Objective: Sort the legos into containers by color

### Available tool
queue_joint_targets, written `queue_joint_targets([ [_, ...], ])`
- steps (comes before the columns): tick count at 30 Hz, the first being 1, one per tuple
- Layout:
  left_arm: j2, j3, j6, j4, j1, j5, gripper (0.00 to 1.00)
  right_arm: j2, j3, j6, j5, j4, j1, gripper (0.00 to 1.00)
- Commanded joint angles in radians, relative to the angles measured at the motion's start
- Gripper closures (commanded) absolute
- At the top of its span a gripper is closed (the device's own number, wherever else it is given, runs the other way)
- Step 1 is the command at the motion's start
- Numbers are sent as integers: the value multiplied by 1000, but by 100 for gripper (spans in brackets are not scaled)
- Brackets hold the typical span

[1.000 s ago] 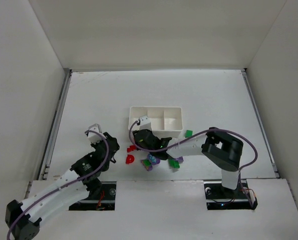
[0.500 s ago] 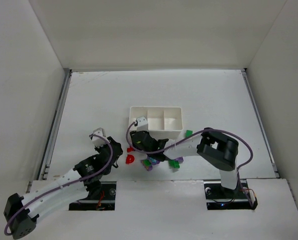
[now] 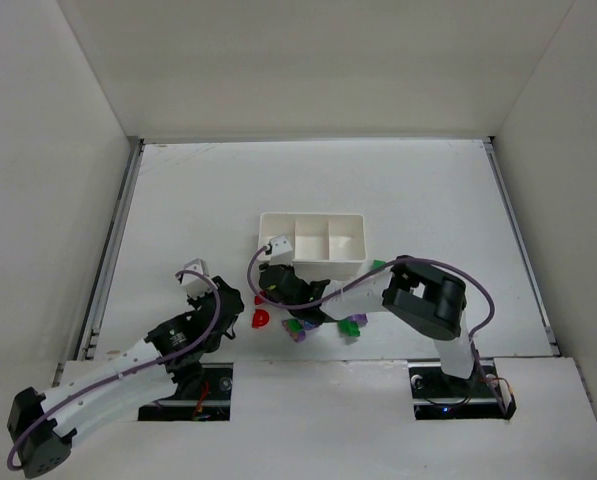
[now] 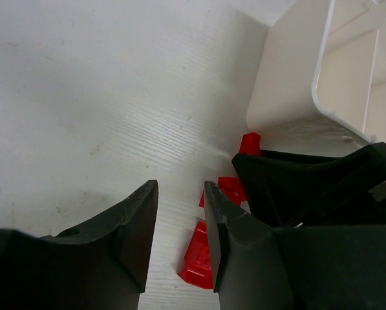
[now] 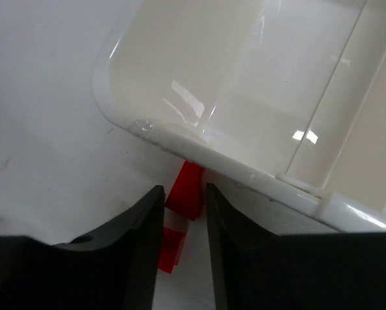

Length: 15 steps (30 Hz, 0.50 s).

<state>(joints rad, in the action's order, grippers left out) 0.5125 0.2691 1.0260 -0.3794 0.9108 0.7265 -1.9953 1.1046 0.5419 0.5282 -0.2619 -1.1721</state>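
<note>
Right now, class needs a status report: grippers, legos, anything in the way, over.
Left gripper open, empty, near loose red legos. Right gripper astride red lego, grip unconfirmed. Tray wall close behind that lego; compartments empty.

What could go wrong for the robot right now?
1. The right gripper straddles a small red plastic brick that is tucked against the wall of the white plastic tray. Closing or lifting here could shove the tray, or the brick could catch under the rim and pop away.
2. The left gripper hovers open right beside it, over other red bricks, so the two arms might bump.
</note>
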Motion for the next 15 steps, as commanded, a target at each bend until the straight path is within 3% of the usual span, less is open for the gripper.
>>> queue_joint_targets([
  [1, 17, 25, 20, -26, 15, 11, 68, -13, 31, 20, 38, -37, -2, 65],
  [5, 53, 42, 16, -27, 36, -5, 62, 33, 8, 12, 76, -34, -4, 81],
  [8, 89, 59, 12, -58, 59, -73, 56, 157, -46, -13, 82, -43, -19, 82],
  [15, 126, 85, 16, -99, 98, -165, 55, 386, -120, -72, 46, -16, -36, 81],
])
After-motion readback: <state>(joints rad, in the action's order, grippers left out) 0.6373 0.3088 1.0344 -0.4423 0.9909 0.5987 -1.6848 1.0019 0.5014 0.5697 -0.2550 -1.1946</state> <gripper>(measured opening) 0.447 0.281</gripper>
